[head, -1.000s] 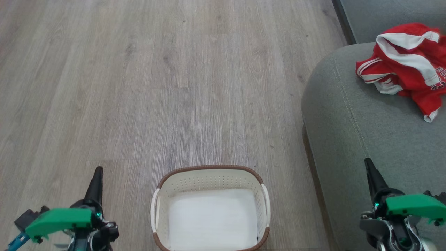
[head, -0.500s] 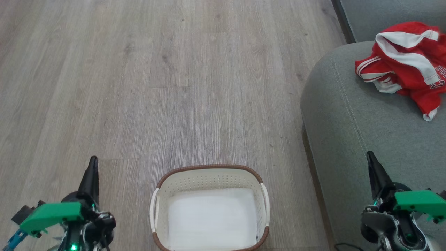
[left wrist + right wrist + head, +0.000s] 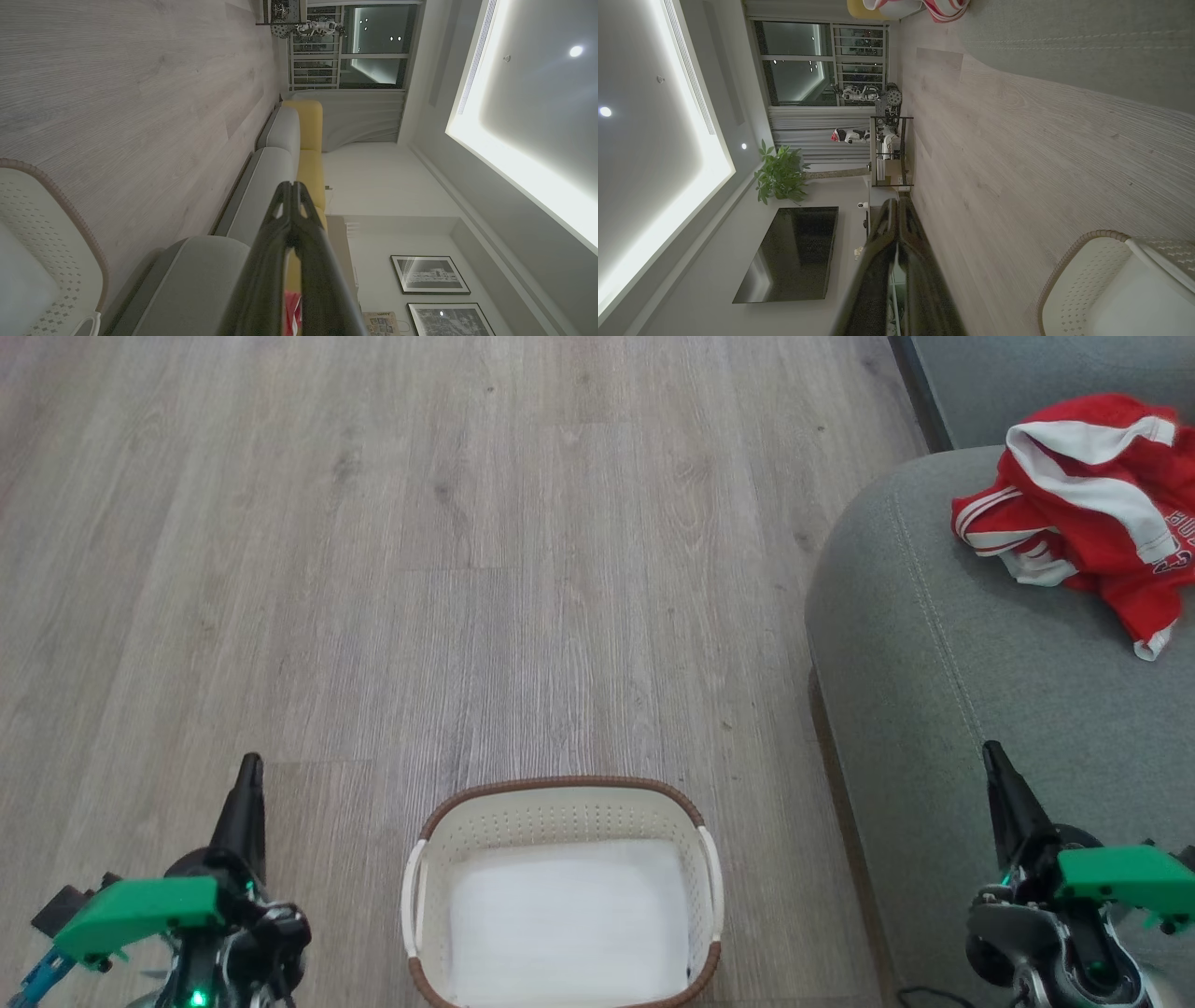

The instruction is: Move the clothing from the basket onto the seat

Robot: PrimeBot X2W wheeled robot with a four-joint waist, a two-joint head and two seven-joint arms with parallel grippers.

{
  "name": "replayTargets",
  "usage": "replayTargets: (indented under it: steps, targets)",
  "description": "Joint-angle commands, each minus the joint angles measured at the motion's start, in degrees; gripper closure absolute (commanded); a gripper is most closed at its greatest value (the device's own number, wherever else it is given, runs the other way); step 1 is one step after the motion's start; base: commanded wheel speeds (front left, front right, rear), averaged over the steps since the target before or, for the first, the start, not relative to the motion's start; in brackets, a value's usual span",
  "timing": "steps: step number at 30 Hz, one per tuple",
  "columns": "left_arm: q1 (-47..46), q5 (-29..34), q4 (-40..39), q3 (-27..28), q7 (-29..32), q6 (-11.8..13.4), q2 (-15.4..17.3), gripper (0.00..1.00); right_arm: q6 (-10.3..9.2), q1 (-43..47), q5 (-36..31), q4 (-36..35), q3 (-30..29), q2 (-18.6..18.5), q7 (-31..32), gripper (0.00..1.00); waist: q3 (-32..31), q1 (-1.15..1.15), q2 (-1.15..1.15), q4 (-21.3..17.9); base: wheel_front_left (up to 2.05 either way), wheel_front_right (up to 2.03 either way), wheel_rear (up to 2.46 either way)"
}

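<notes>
The red clothing [image 3: 1088,504] with white stripes lies bunched on the grey-green seat [image 3: 990,709] at the upper right; a bit of it also shows in the right wrist view [image 3: 945,9]. On the floor at the bottom centre stands the cream basket [image 3: 560,807], brown-rimmed, holding just its white liner. It appears too in the left wrist view [image 3: 42,219] and the right wrist view [image 3: 1083,275]. My left gripper [image 3: 248,773] hovers shut left of the basket, nothing in it. Over the seat's front part my right gripper [image 3: 991,758] is likewise shut and holds nothing.
Pale wood floor [image 3: 467,569] stretches ahead and to the left. In the left wrist view the sofa [image 3: 275,168] runs on with yellow cushions. A shelf unit [image 3: 887,149], a potted plant [image 3: 780,175] and a dark screen [image 3: 794,254] stand at the far wall.
Both grippers rose a little in the head view between a second ago and half a second ago, then held still. The clothing and basket have stayed put.
</notes>
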Motion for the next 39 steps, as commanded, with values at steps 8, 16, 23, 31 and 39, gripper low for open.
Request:
replayTargets:
  steps: [8, 16, 23, 31, 39]
  targets:
    - [-2.83, -0.12, -1.85, 2.11, 0.48, -0.37, 0.47, 1.0, -0.01, -3.09, 0.34, -2.24, 0.99, -0.17, 0.33, 1.0, 0.0, 0.0, 0.0, 0.0, 0.0, 0.0, 0.0]
    - [-2.83, -0.12, -1.85, 2.11, 0.49, -0.37, 0.47, 1.0, -0.01, -3.09, 0.34, -2.24, 0.99, -0.17, 0.33, 1.0, 0.0, 0.0, 0.0, 0.0, 0.0, 0.0, 0.0]
    - [-2.83, -0.12, -1.85, 2.11, 0.49, -0.37, 0.47, 1.0, -0.01, -3.09, 0.34, -2.24, 0.99, -0.17, 0.33, 1.0, 0.0, 0.0, 0.0, 0.0, 0.0, 0.0, 0.0]
    - [-2.83, -0.12, -1.85, 2.12, 0.49, -0.37, 0.47, 1.0, -0.01, -3.09, 0.34, -2.24, 0.99, -0.17, 0.33, 1.0, 0.0, 0.0, 0.0, 0.0, 0.0, 0.0, 0.0]
    - [-2.83, -0.11, -1.86, 2.12, 0.49, -0.37, 0.47, 1.0, -0.01, -3.09, 0.34, -2.24, 0.99, -0.17, 0.33, 1.0, 0.0, 0.0, 0.0, 0.0, 0.0, 0.0, 0.0]
